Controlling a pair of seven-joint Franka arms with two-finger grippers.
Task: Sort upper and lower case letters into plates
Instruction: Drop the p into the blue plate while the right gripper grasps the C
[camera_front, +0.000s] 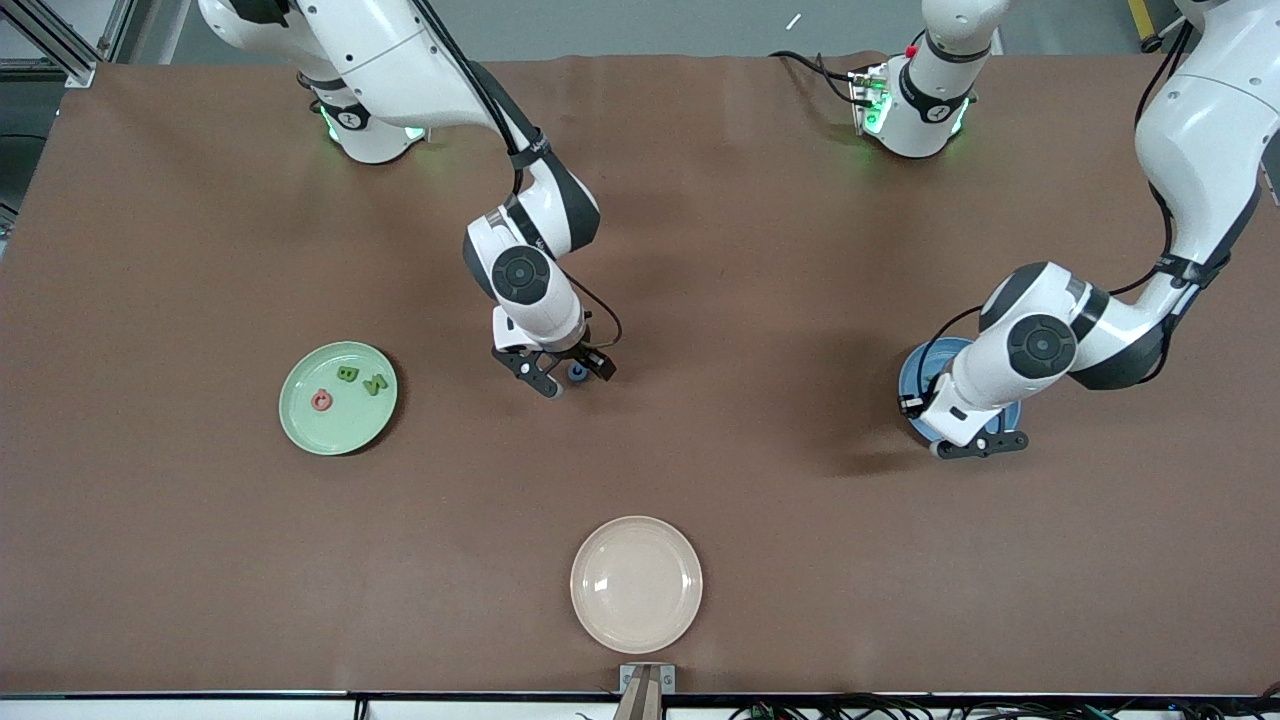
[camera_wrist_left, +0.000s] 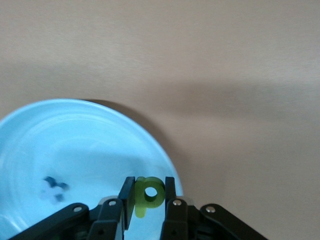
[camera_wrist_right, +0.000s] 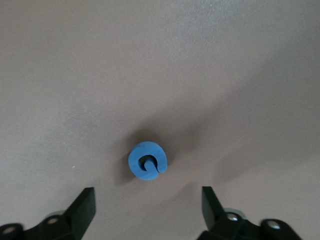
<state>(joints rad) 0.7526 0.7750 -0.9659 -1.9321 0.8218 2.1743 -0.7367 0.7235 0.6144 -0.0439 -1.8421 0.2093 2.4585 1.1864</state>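
Note:
My left gripper (camera_front: 982, 445) is shut on a green letter (camera_wrist_left: 150, 194), a "p", and holds it over the rim of the bright blue plate (camera_front: 915, 372). In the left wrist view (camera_wrist_left: 150, 181) the blue plate (camera_wrist_left: 90, 145) holds one blue letter (camera_wrist_left: 54, 189). My right gripper (camera_front: 573, 377) is open and low over the table, its fingers on either side of a blue letter (camera_front: 577, 372). In the right wrist view (camera_wrist_right: 148, 192) that letter (camera_wrist_right: 147, 161) lies just ahead of the open fingers. The pale green plate (camera_front: 338, 425) holds a red letter (camera_front: 321, 400) and two green letters (camera_front: 347, 374) (camera_front: 376, 383).
A cream-white plate (camera_front: 636, 584) sits near the table's front edge, nearer to the front camera than the right gripper. The brown tabletop (camera_front: 760, 300) spreads between the plates.

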